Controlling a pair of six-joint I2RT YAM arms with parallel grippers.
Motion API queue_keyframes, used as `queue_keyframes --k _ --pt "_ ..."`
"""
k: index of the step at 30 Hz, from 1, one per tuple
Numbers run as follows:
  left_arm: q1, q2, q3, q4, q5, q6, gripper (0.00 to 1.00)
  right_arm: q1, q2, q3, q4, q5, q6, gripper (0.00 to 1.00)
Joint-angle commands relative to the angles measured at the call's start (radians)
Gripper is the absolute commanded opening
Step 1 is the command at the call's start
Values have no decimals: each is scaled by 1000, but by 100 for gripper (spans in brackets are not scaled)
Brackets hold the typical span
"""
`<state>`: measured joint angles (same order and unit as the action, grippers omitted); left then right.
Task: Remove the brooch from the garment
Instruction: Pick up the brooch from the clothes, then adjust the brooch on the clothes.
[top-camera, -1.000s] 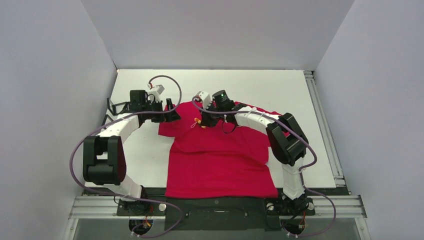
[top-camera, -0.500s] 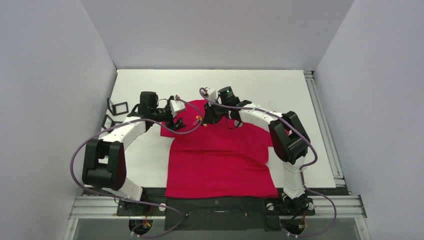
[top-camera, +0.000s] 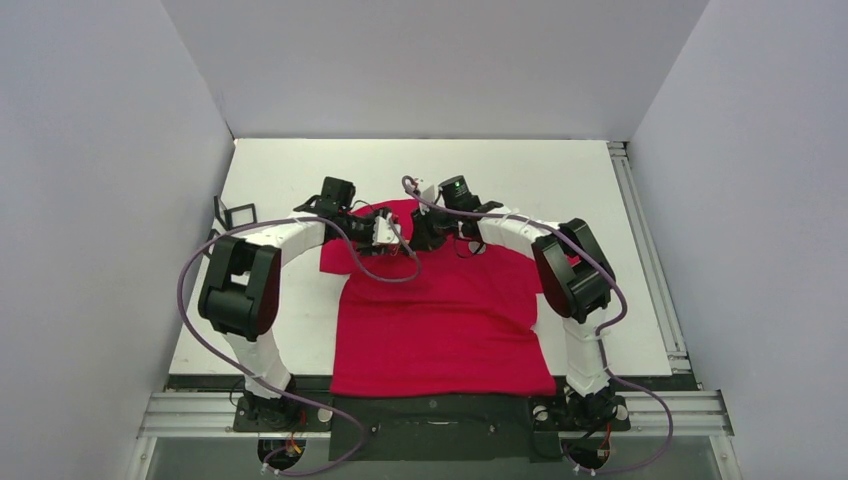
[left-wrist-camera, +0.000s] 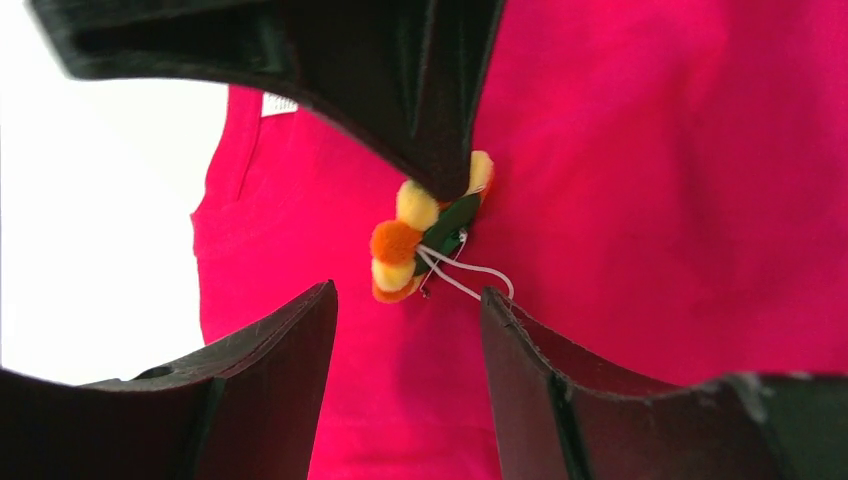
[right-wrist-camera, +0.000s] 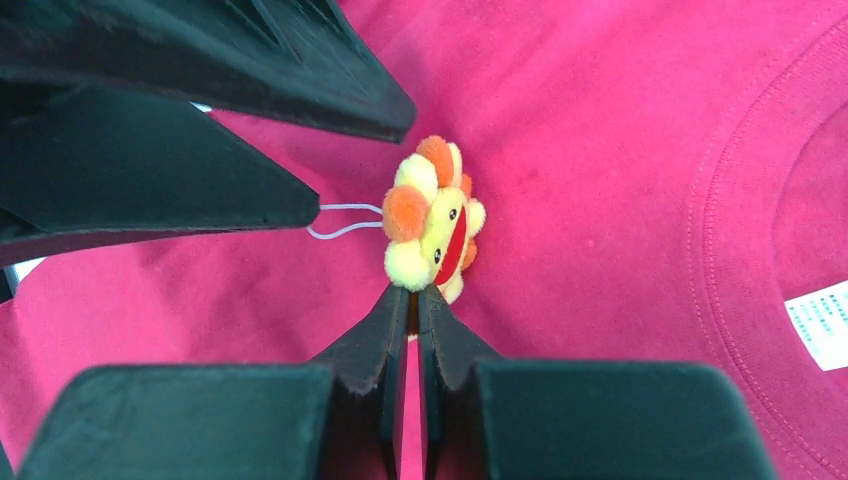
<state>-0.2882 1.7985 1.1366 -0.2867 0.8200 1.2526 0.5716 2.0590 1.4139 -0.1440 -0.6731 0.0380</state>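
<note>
The red T-shirt (top-camera: 440, 320) lies flat on the white table, neck to the far side. The brooch (right-wrist-camera: 435, 220), a fuzzy yellow and orange smiling flower with a white thread loop, sits on the shirt left of the neckline; it also shows in the left wrist view (left-wrist-camera: 420, 240). My right gripper (right-wrist-camera: 413, 292) is shut on the brooch's lower edge. My left gripper (left-wrist-camera: 405, 300) is open, its fingers apart on either side just short of the brooch and not touching it. In the top view both grippers, left (top-camera: 390, 234) and right (top-camera: 413, 235), meet over the shirt's upper left.
The shirt's white label (right-wrist-camera: 820, 320) lies inside the neckline. Two small black frame-like objects (top-camera: 235, 214) stand at the table's left edge. A metal rail (top-camera: 640, 240) runs along the right side. Grey walls enclose the table.
My left arm has swung right from the table's left side onto the shirt, bringing its open gripper up to the brooch. My right gripper stays at the brooch.
</note>
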Motion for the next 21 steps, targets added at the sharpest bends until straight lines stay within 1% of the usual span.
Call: queue_keyframes --k 1,3,5,7,9,11,12,13,14,15,17,19,20,21 --pt "-29 52 83 -121 7 188 51 -17 -3 32 30 -34 -2 0" --pt "-41 73 98 -130 -14 205 51 -20 -3 33 31 -38 -2 0" --pt "-49 92 110 -113 -28 186 49 -22 -2 34 29 -40 -4 0" --pt "-58 110 135 -122 -48 185 45 -24 -2 34 26 -47 -9 0" --pt "-67 125 169 -167 -61 216 40 -25 -3 34 20 -55 -15 0" --pt "-73 134 183 -221 -73 249 28 -29 -7 33 15 -63 -17 0" --pt "-76 135 188 -255 -78 258 24 -31 -10 31 14 -64 -18 0" --pt "-81 137 198 -274 -86 261 16 -32 -16 29 14 -66 -18 0" --pt "-83 136 203 -308 -88 260 13 -35 -21 26 13 -69 -17 0" --pt "-85 133 210 -325 -87 249 4 -37 -29 24 13 -71 -12 0" --pt "-88 115 205 -348 -80 196 0 -46 -51 16 15 -75 -2 0" --pt "-92 85 185 -340 -67 121 0 -56 -77 3 23 -80 22 4" --pt "-92 66 178 -333 -64 57 0 -65 -100 -7 30 -81 30 10" --pt "-93 56 161 -319 -62 27 0 -77 -111 -23 33 -86 47 17"
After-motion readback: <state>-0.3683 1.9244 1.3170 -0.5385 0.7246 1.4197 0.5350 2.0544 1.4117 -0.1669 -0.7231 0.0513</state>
